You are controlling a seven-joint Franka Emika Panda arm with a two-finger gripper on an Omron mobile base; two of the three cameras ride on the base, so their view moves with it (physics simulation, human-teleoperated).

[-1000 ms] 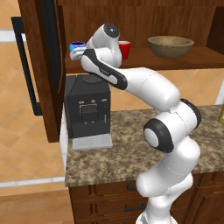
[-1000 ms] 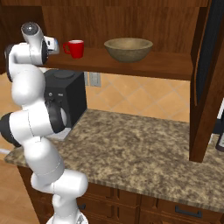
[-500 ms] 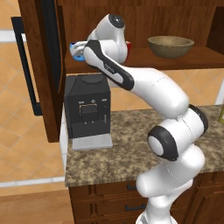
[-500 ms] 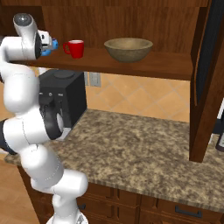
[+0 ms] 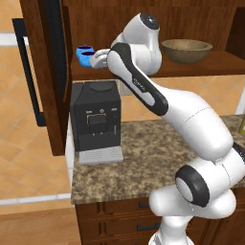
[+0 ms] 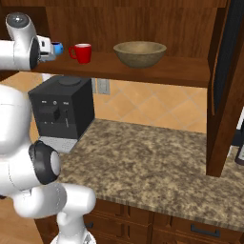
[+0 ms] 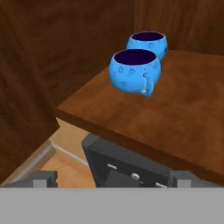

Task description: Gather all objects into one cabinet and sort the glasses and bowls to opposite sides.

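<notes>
Backing away from the shelf (image 7: 175,109), the arm now hangs higher and farther from the cabinet's left edge than a second ago, and the end effector (image 5: 98,58) is spread wide with nothing in it. Two blue mugs (image 7: 134,70) sit upright at the shelf's left end, one just behind the other (image 7: 148,43) (dark inside, dimpled skin); the nearer handle points toward the camera. Further right stand a red cup (image 6: 82,53) and a wooden bowl (image 6: 140,53), above the coffee machine (image 5: 95,121) on the tabletop (image 6: 157,162).
</notes>
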